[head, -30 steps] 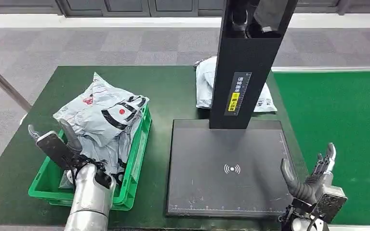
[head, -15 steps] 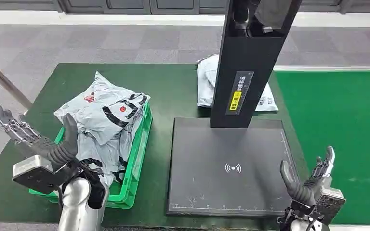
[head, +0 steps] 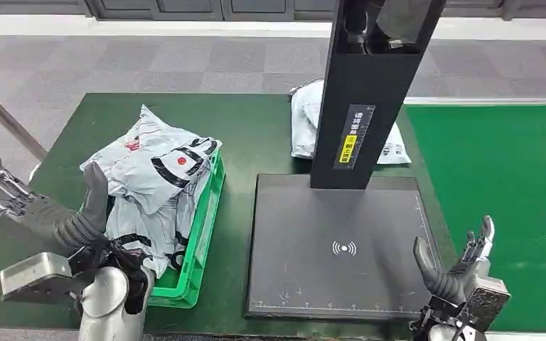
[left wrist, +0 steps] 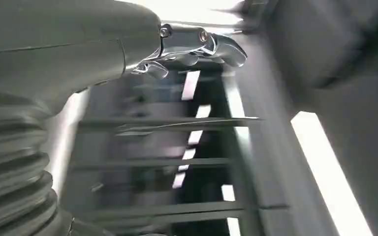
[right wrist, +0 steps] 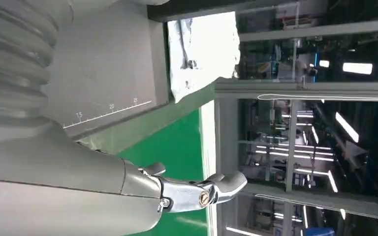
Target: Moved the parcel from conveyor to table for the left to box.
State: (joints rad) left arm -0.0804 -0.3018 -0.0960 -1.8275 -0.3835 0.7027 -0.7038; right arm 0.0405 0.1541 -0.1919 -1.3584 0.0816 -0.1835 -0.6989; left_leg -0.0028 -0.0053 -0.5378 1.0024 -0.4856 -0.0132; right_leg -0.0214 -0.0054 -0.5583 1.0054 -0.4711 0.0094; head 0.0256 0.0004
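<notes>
The parcel (head: 306, 124) lies on the green tabletop (head: 249, 135) at the far side, behind the black post (head: 370, 92) that hides its middle, so its ends show on either side of the post. It is well apart from both hands: the right hand (head: 462, 273) is at the near right corner of the black scanner plate (head: 334, 249), and the left hand (head: 43, 213) is at the near left, just beside the green bin (head: 206, 220). Neither set of fingers touches it.

The parcel's long axis seems to run across the tabletop, left to right, though the post covers too much of it to be sure. It is a pale grey-white plastic mailer, soft and creased, lying flat; the right wrist view shows a wrinkled corner of it (right wrist: 202, 49) past the plate's ruled edge (right wrist: 108, 110).

The left hand is raised with its palm up, fingers (head: 0, 188) spread wide and thumb upright, grasping nothing. The right hand is likewise released, thumb and fingers (head: 480, 238) apart and pointing up, with nothing between them.

The bin holds a heap of grey mailers (head: 156, 177) with black and red print, piled above its rim. To the right of the tabletop runs the brighter green conveyor (head: 512, 199).
</notes>
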